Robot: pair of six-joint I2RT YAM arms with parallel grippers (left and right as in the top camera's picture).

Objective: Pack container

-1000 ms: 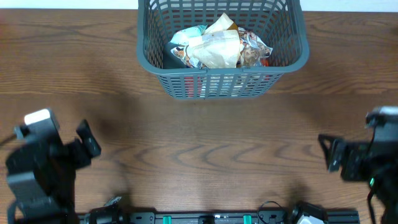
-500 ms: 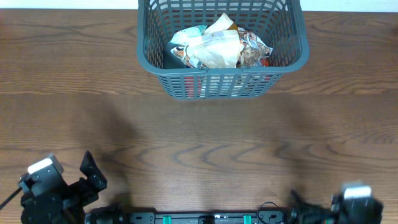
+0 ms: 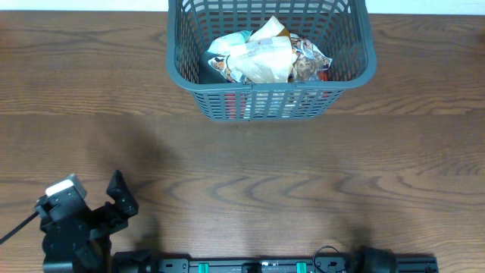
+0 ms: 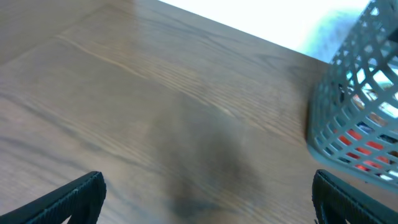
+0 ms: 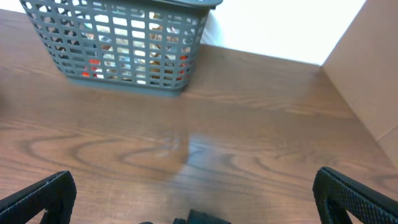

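Note:
The container, a large dark grey basket with lattice walls, stands at the far middle of the table and holds several crumpled snack packets. It shows at the right edge of the left wrist view and at the upper left of the right wrist view. My left gripper sits at the near left table edge, open and empty; its fingers frame bare wood in the left wrist view. My right gripper is out of the overhead view; in the right wrist view its fingers are wide apart with nothing between them.
A brown cardboard surface stands at the far right in the right wrist view. A black rail with green clips runs along the table's near edge. Brown wood table lies between the basket and the arms.
Both arms have pulled back toward the near edge. The right arm has left the overhead view. The left gripper is still moving near the near left corner. The basket has not moved.

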